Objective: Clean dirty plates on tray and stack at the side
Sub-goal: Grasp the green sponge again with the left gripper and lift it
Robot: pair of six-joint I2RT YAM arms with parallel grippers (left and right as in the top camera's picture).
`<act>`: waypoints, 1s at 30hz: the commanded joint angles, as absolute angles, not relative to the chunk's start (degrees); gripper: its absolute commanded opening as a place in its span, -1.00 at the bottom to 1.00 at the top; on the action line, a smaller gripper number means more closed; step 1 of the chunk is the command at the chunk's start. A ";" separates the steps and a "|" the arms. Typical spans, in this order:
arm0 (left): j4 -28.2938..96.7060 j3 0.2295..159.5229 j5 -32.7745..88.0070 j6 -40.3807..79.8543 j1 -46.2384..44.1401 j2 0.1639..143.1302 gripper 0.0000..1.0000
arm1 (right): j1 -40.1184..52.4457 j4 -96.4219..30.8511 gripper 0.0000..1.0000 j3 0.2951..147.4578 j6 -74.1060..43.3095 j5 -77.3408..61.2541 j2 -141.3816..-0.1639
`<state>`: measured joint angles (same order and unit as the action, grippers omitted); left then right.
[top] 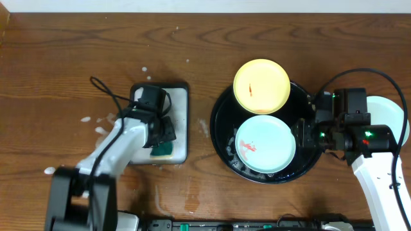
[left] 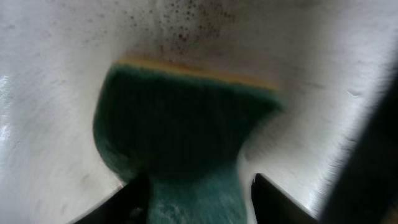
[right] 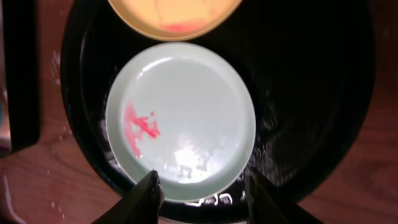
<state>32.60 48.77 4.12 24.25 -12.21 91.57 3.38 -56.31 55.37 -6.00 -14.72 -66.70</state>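
- Plates lie in two places: the yellow plate [top: 261,85], faintly marked red, and the red-smeared mint plate [top: 265,144] rest on the round black tray [top: 221,128], the yellow one over its far rim.
- A second mint plate [top: 393,112] sits on the table [top: 64,51] just right of that tray, partly hidden by the right arm [top: 379,173].
- The right end effector [top: 300,133] hovers at the smeared plate's right edge, fingers spread, gripping nothing.
- The left end effector [left: 196,202] pinches a green sponge [left: 180,124] inside the soapy white rectangular tray [top: 180,109].
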 commanded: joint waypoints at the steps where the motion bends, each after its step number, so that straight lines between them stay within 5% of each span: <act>1: 31.99 48.40 3.40 23.86 -12.01 95.94 -0.24 | 3.75 -57.58 -0.14 55.35 -5.30 -15.40 -66.70; 3: 31.97 48.45 3.40 23.83 -12.01 96.92 -0.49 | 3.75 -57.69 -0.13 55.20 -5.37 -15.16 -66.92; 4: 31.99 48.45 3.40 23.83 -12.01 96.97 -0.81 | 3.75 -57.49 -0.12 55.02 -5.89 -14.79 -67.13; 5: 32.08 48.53 3.42 23.81 -12.01 96.88 -0.85 | 3.70 -57.36 -0.12 54.85 -6.50 -14.28 -67.48; 22: 50.57 66.61 5.39 20.58 -17.91 85.91 -0.85 | -0.51 -52.88 -0.26 54.50 -8.78 -12.53 -85.47; 30: 42.26 68.25 14.83 28.64 -30.44 86.24 -0.85 | -1.08 -48.34 -0.39 54.37 -5.41 -13.80 -96.40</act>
